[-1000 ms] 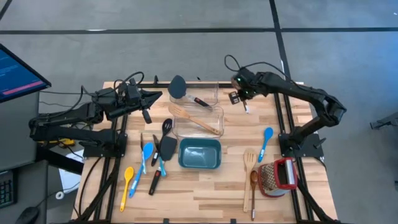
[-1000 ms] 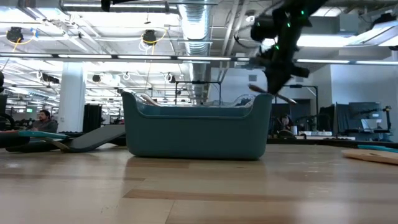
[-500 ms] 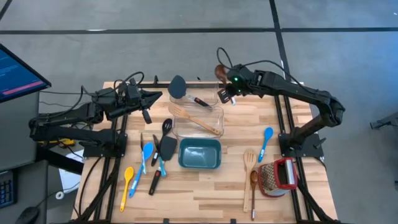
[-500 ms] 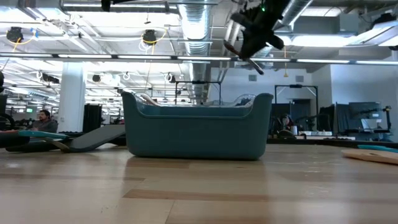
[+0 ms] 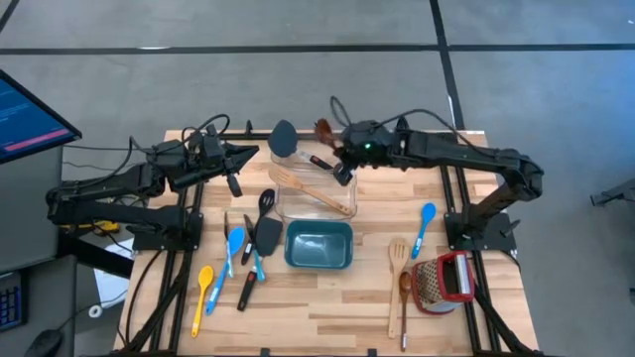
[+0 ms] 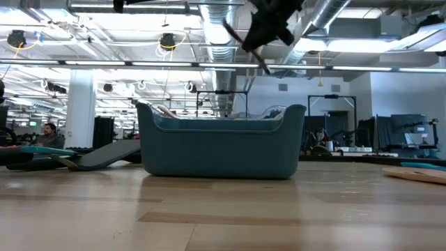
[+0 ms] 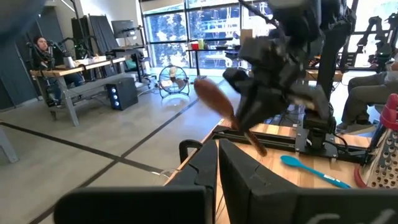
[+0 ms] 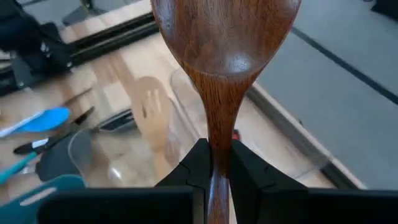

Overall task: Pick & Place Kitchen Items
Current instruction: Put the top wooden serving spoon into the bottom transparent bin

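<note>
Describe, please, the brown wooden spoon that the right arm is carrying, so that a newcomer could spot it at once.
Start at the clear container at the table's far middle. Above its right far corner hangs the right tool, shut on a brown wooden spoon by its handle. It is the only utensil in the air, darker than the pale slotted wooden spatula lying inside the container.

even, bright overhead light fills the high view, and the pale wooden slatted surface point(image 5: 327, 297) carries only faint, soft shadows. in the low view the near boards are out of focus, with ceiling lamps glowing behind the teal rectangular bin point(image 6: 221, 143). daylight through windows flares in the left wrist view, where the dark right arm point(image 7: 280, 68) is smeared by motion blur. in the right wrist view the brown wooden spoon point(image 8: 222, 56) is sharp with soft sheen; the background blurs.
</note>
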Robot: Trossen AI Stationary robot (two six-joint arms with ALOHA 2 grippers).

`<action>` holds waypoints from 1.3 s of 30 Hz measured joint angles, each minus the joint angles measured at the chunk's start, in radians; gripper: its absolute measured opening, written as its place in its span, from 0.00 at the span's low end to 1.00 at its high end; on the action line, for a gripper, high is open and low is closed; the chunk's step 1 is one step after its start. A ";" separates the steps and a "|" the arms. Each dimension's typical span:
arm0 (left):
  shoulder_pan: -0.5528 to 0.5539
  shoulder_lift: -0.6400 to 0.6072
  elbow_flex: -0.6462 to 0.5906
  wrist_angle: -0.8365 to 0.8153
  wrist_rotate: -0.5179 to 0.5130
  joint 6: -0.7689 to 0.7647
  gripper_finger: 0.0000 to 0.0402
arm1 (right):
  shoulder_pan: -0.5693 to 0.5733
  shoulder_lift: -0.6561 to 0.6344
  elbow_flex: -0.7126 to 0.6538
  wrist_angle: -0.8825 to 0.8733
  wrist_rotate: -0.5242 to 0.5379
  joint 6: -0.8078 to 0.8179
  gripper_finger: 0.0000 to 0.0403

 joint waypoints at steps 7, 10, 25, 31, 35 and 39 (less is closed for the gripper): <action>0.000 0.000 0.000 0.000 0.001 0.000 0.01 | 0.012 0.098 0.007 0.056 -0.091 -0.007 0.07; 0.000 0.000 0.000 0.000 0.001 0.000 0.01 | 0.014 0.160 0.038 0.037 -0.130 -0.035 0.07; -0.002 0.000 0.000 0.000 0.005 0.000 0.01 | 0.011 0.438 0.216 -0.099 -0.302 -0.211 0.07; -0.002 0.001 0.000 -0.001 0.005 0.000 0.01 | 0.014 0.489 0.218 -0.129 -0.403 -0.246 0.07; -0.002 0.001 0.000 -0.001 0.004 0.000 0.01 | 0.009 0.511 0.216 -0.155 -0.448 -0.261 0.07; -0.002 0.001 0.000 -0.001 0.003 0.000 0.01 | 0.006 0.507 0.217 -0.171 -0.447 -0.296 0.07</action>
